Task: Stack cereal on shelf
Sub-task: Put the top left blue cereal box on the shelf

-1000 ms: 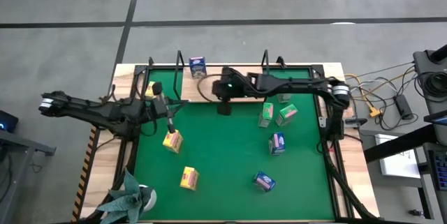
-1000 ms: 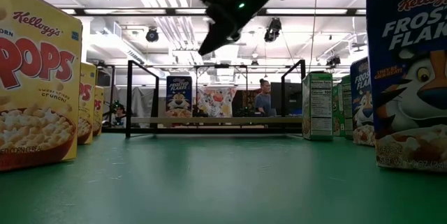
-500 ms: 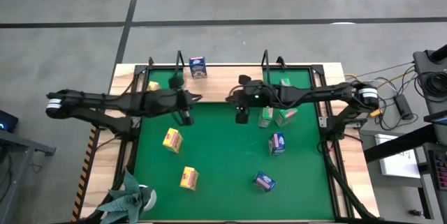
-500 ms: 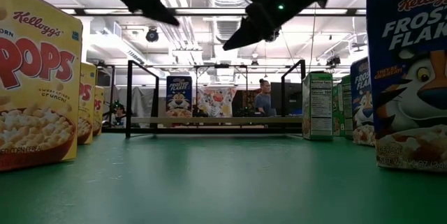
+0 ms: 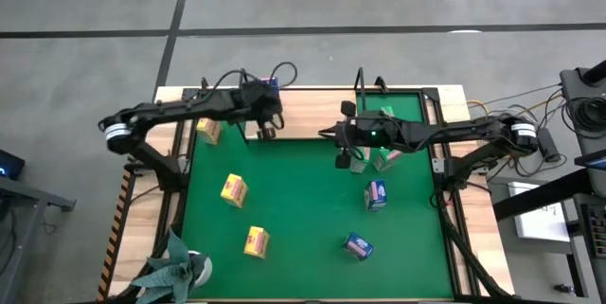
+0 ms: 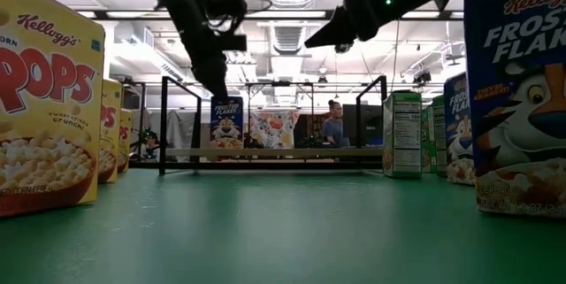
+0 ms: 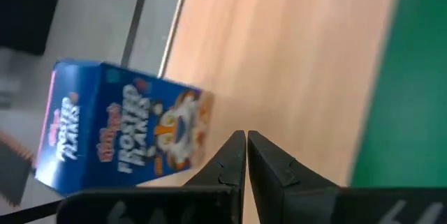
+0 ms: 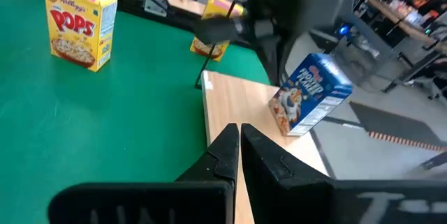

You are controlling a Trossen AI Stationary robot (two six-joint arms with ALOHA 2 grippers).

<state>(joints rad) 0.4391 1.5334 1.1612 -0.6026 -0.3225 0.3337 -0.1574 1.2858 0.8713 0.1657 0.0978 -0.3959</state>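
blue cereal box [image 7: 119, 137] on wooden shelf [image 7: 293, 63], closed left pincer [image 7: 246, 137] beside it

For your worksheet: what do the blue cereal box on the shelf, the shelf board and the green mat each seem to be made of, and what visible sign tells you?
Blue cereal box: probably thin cardboard with a printed, slightly glossy face; folded edges and sharp graphics show.
Shelf board: looks like light wood or wood laminate, matte; faint grain lines show.
Green mat: likely felt or rubbery sheet, matte; even colour, no glare.
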